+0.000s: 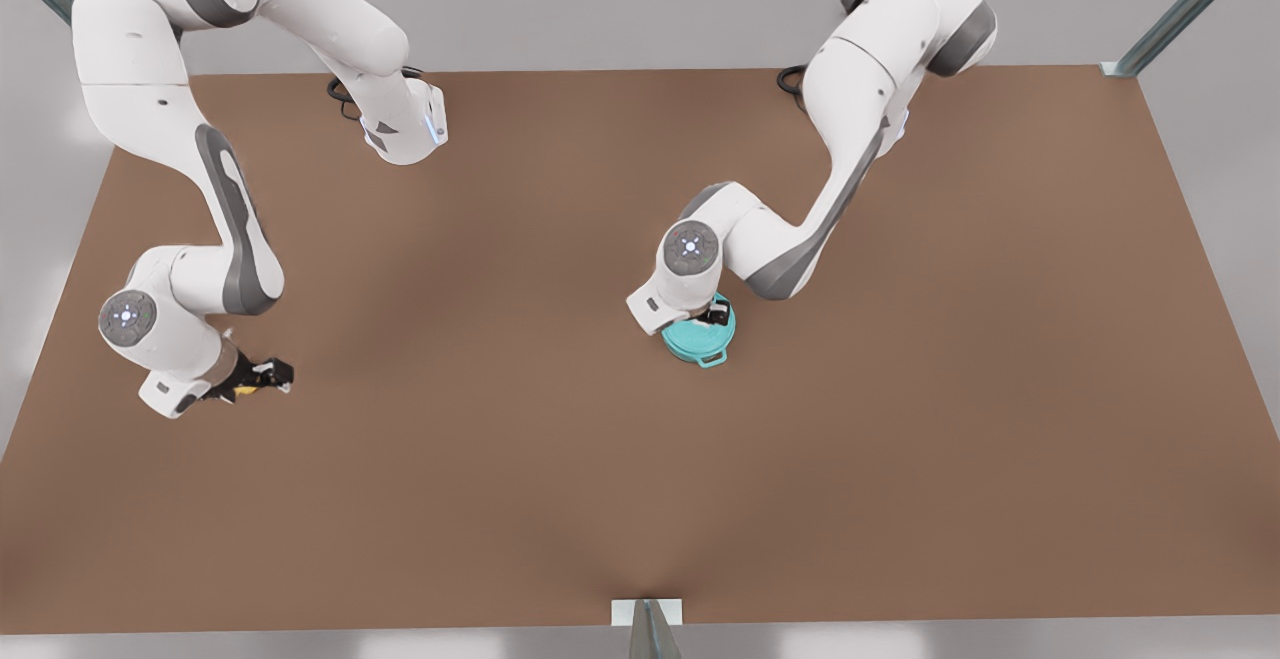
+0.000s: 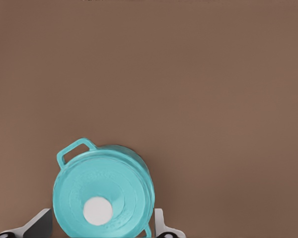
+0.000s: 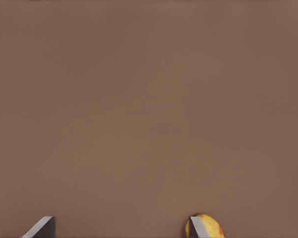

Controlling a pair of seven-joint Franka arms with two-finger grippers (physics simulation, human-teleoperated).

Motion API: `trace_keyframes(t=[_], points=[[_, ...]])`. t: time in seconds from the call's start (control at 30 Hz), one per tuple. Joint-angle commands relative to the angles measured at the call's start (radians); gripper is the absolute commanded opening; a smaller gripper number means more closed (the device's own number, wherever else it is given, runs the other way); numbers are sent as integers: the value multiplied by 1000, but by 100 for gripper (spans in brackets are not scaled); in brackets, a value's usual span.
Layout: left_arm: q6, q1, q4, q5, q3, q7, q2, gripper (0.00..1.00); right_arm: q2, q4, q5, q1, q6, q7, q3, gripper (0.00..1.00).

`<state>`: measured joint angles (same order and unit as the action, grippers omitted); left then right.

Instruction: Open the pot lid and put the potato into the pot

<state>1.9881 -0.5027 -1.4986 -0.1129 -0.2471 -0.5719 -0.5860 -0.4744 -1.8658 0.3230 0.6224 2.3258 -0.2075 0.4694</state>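
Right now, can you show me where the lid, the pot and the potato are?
lid (image 2: 103,196): left wrist view, on its teal top beside the white knob.
pot (image 2: 75,148): left wrist view, on its loop handle.
potato (image 3: 211,227): right wrist view, on its yellow skin.

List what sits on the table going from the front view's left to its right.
Right gripper with the potato at its fingers, then bare table, then the left gripper over the pot lid, which is on the pot.

Pretty even, soft light all over the table (image 1: 640,459), just faint blurry shadows under the arms, no glare anywhere.
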Motion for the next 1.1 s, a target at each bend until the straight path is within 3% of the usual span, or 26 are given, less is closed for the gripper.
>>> trace_keyframes(t=[0.0, 0.1, 0.17, 0.27, 0.7, 0.77, 0.8, 0.87, 0.97, 1.07], points=[[195, 12, -41, -14, 2, -568, 14, 100, -50, 43, 34, 20, 32, -273, 11, 100], [254, 7, -132, -102, 0, -562, 15, 100, -92, 51, 119, 51, 33, -274, 25, 100], [364, 7, -249, -129, -1, -563, 51, 100, -144, 40, 197, 125, 56, -271, 81, 100], [365, -2, -275, -129, -4, -563, 57, 100, -205, 40, 278, 206, 58, -270, 141, 100], [411, 0, -344, -182, -3, -572, 37, 100, -268, -52, 446, 378, 132, -262, 207, 100], [411, 0, -344, -182, -3, -568, 35, 57, -271, -67, 465, 381, 132, -256, 207, 100], [411, 1, -344, -182, -3, -566, 35, 50, -271, -72, 467, 393, 132, -256, 207, 100], [410, 3, -342, -182, -1, -562, 37, 43, -270, -87, 493, 433, 130, -256, 219, 100], [397, 7, -324, -182, 0, -553, 44, 42, -270, -87, 493, 479, 127, -230, 241, 100], [272, 79, -166, -177, 3, -523, 40, 42, -270, -111, 493, 482, 130, -199, 256, 100]])
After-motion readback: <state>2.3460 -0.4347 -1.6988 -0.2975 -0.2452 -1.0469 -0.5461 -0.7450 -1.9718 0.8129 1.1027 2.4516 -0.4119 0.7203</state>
